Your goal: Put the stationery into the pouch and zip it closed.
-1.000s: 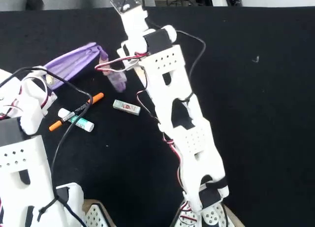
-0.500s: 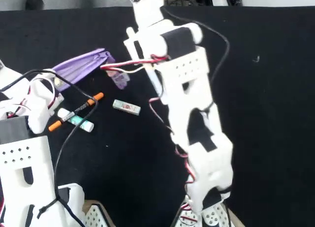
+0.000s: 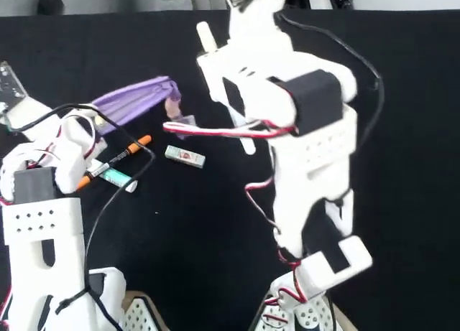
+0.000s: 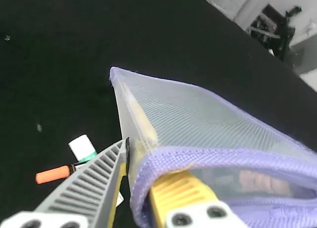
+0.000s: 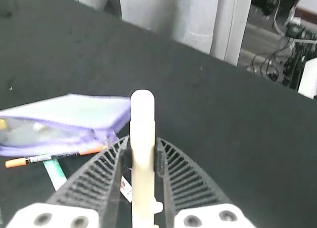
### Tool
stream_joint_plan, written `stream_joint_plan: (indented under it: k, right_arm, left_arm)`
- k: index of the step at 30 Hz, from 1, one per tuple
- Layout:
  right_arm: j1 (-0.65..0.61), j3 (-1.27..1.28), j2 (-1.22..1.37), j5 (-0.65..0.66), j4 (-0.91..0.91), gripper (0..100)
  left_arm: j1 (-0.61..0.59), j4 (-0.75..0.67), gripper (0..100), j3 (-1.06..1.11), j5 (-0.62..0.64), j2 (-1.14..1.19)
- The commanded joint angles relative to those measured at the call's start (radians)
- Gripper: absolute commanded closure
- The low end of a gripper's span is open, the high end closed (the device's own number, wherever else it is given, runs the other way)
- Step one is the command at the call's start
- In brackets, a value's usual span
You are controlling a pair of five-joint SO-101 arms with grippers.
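High view: your pouch (image 3: 133, 100) hangs raised over the table (image 3: 402, 94), its long axis slanting from the left arm toward the far centre. A pale stick (image 3: 206, 36) juts from the right arm, tip toward the far edge.

Left wrist view: the left gripper (image 4: 132, 161) is clamped on the pouch's zipper edge, and the mesh body stretches away from it.

Right wrist view: the right gripper (image 5: 142, 145) grasps the pale stick lengthwise, its rounded end past the fingertips. The pouch lies just beyond, long axis crosswise.

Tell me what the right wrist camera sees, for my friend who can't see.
The right gripper clamps a cream stick over a black table. Beyond it are a purple pouch, an orange pen and a green tube.
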Motion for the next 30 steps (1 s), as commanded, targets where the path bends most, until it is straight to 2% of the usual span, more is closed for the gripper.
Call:
stream_joint_plan:
  k: [1,8,15,20,26,30]
  right_arm:
    - [0.009,-0.002,-0.088,-0.012,0.018,98.7]
    - [0.008,0.004,-0.176,-0.014,0.032,98.7]
    - [0.008,0.202,-0.355,-0.014,-0.002,98.7]
    - [0.009,0.51,-0.542,-0.012,-0.195,98.7]
    - [0.011,1.013,-0.788,-0.014,-0.574,98.7]
    - [0.009,1.145,-0.918,-0.014,-0.68,98.7]
  left_arm:
    - [0.048,-0.028,97,-0.013,-0.015,-0.029]
    - [0.054,-0.069,97,0.031,-0.015,-0.029]
    - [0.054,-0.08,97,0.045,-0.015,-0.029]
    - [0.056,-0.08,97,0.045,-0.015,-0.029]
    - [0.107,-0.072,97,0.045,-0.015,-0.029]
    - [0.11,-0.072,97,0.045,-0.015,-0.029]
